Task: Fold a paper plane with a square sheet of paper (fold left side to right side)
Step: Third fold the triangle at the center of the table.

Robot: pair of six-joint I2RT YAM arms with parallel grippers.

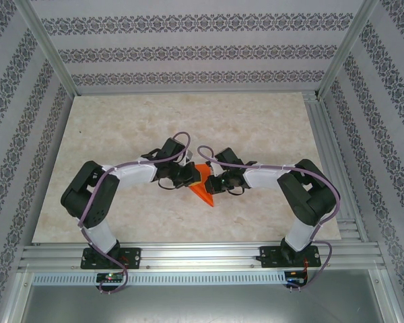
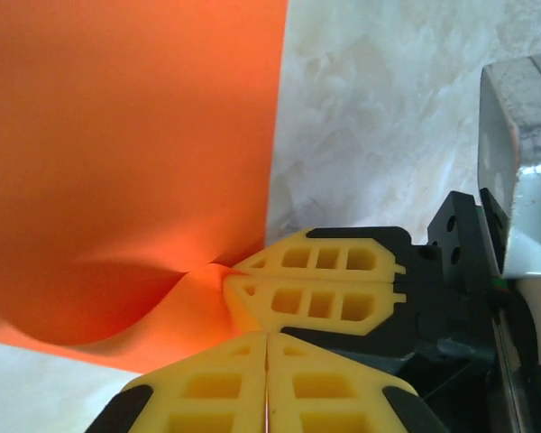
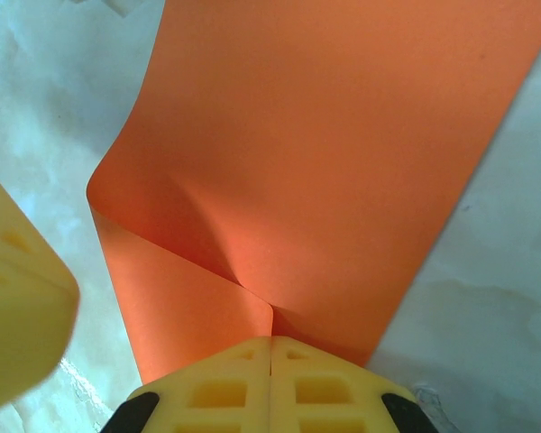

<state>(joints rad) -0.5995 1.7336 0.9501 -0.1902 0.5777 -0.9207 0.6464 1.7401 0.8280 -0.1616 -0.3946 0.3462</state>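
Some of the paper (image 1: pixel 205 194) hides under left hand (image 1: pixel 192 176) and right hand (image 1: pixel 212 184).

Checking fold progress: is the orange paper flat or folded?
Partly folded: the orange paper buckles into a crease where the right gripper pinches its edge.

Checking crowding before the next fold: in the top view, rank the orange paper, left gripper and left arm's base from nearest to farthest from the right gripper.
From the right gripper:
1. orange paper: pinched in its fingers, mid-table.
2. left gripper: close beside it, on its left.
3. left arm's base: far off, at the near-left edge.
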